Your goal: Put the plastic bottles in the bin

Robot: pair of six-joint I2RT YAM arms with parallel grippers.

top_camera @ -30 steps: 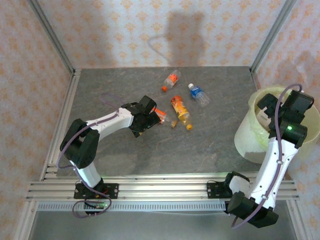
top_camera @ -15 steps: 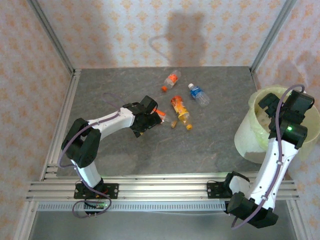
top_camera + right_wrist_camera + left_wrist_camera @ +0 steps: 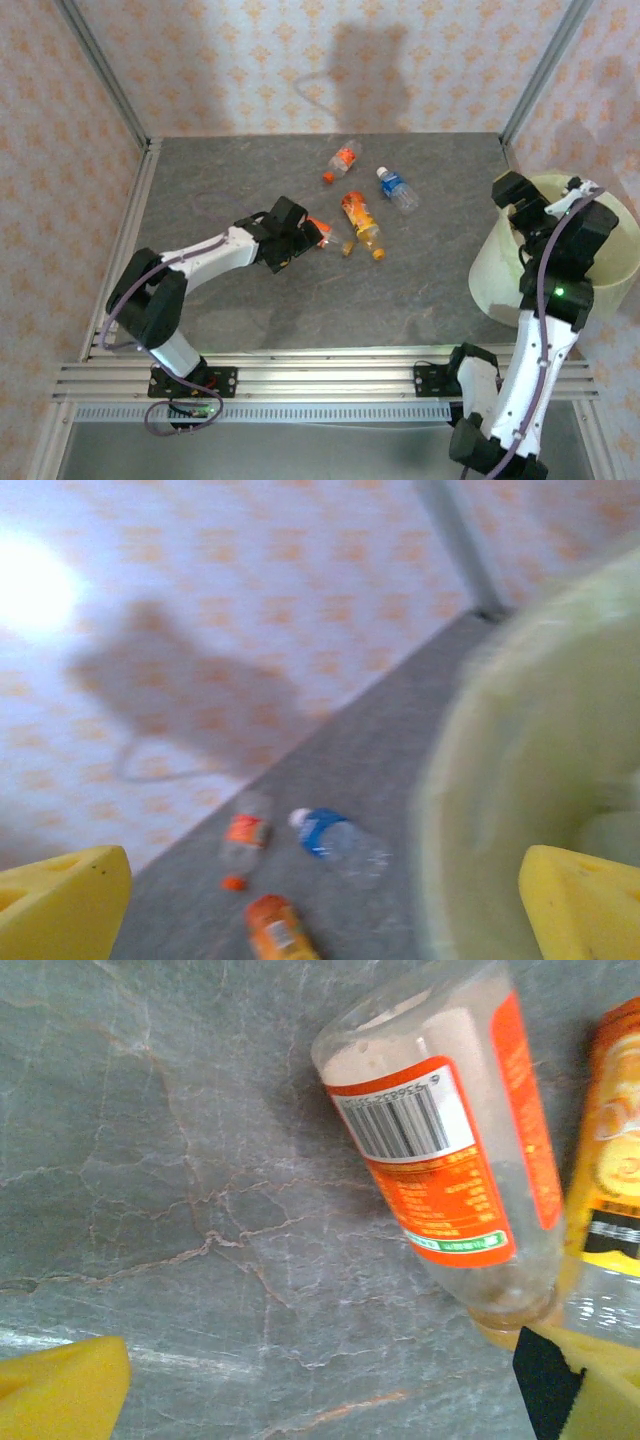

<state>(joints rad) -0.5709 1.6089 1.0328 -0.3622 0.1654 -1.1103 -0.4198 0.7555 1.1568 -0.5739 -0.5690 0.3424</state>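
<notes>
Top external view shows the left gripper low over the counter, jaws spread wide, at an orange-labelled bottle that lies on its side, one end close to a yellow finger. Just beyond lie a yellow-orange bottle, a blue-labelled bottle and an orange-capped bottle. The right gripper, equally spread and empty, hangs at the left rim of the bin.

My top camera looks down from behind on the whole table. My left wrist camera sits close over an orange-labelled bottle; my right looks out past the bin.
</notes>
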